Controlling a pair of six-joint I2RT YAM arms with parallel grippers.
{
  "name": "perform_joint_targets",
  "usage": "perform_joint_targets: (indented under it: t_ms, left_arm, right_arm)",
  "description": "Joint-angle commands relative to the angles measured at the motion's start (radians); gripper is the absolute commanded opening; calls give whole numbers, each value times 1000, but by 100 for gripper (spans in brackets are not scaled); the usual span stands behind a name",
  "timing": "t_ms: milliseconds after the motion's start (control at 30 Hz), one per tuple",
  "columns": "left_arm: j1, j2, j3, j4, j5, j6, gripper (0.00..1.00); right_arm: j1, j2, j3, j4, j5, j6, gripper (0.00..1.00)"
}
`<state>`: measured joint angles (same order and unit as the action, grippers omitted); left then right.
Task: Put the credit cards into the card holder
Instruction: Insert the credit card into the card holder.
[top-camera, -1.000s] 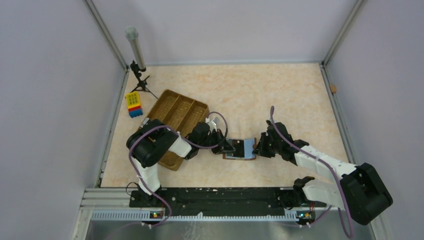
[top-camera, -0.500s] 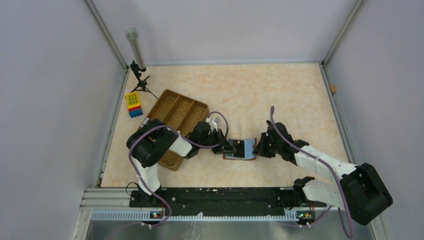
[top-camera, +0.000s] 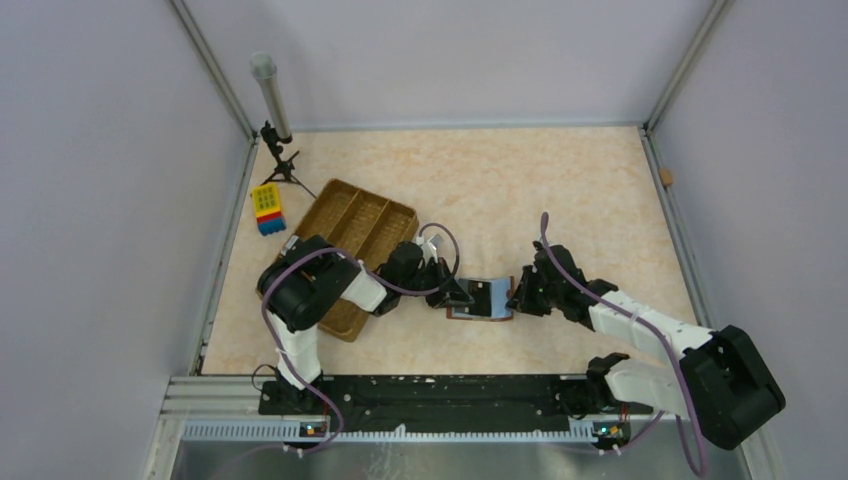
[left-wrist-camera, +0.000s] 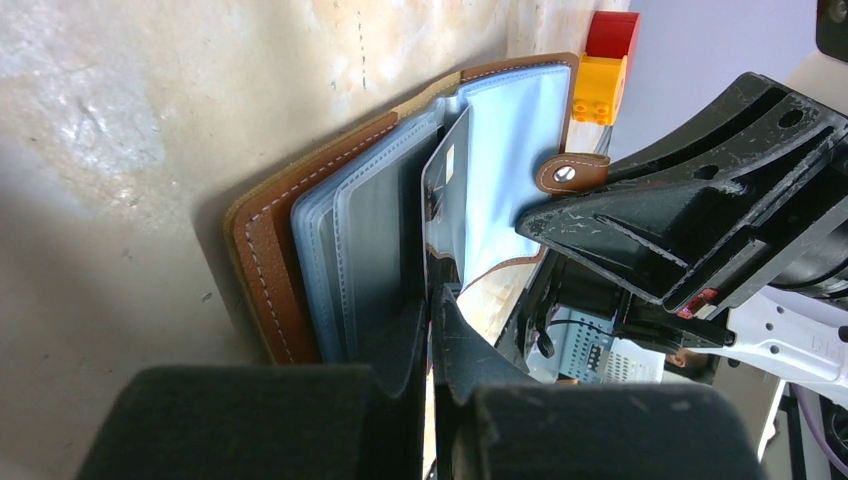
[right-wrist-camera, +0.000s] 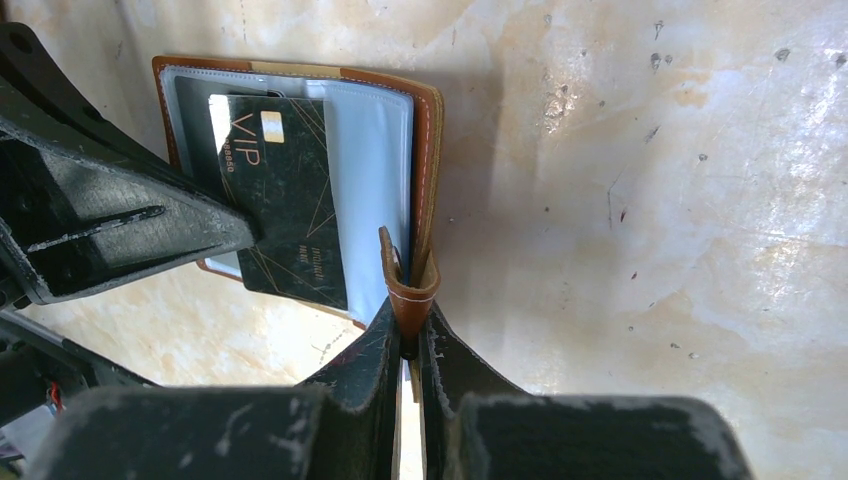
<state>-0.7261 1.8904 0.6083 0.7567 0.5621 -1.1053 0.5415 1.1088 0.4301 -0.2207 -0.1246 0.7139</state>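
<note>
The brown card holder (top-camera: 484, 312) lies open on the table between both arms, its clear sleeves (right-wrist-camera: 375, 150) facing up. My left gripper (left-wrist-camera: 432, 300) is shut on a dark credit card (right-wrist-camera: 285, 200) printed "VIP". The card's far end lies against the sleeves, and its near corner is inside the holder's edge. In the left wrist view the same card (left-wrist-camera: 447, 180) shows almost edge-on amid the sleeves of the card holder (left-wrist-camera: 262, 250). My right gripper (right-wrist-camera: 408, 330) is shut on the holder's brown snap strap (right-wrist-camera: 400, 285) at the edge of the card holder (right-wrist-camera: 428, 130).
A large brown compartmented tray (top-camera: 350, 225) sits behind the left arm. A yellow-and-blue block (top-camera: 268, 208) and a small tripod with a tube (top-camera: 272, 100) stand at the back left. A small red-and-yellow block (left-wrist-camera: 603, 62) lies by the right wall.
</note>
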Motion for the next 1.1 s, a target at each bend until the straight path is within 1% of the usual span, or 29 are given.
perform_joint_targets:
  t_ms: [0, 67, 200, 433, 733, 1067]
  left_arm:
    - [-9, 55, -6, -56, -35, 15, 0]
    - [-9, 54, 0, -63, -33, 24, 0]
    - [-2, 24, 22, -167, -58, 99, 0]
    - [23, 7, 23, -212, -68, 150, 0]
    - [14, 16, 9, -137, -71, 101, 0]
    - [-54, 64, 8, -41, -92, 9, 0]
  right_arm:
    - [9, 16, 32, 5, 1, -14, 0]
    - [9, 16, 32, 4, 2, -16, 0]
    - [9, 14, 38, -15, 18, -22, 0]
    - [9, 3, 37, -19, 21, -23, 0]
    - [9, 7, 38, -9, 11, -19, 0]
    - [10, 16, 15, 41, -28, 3, 0]
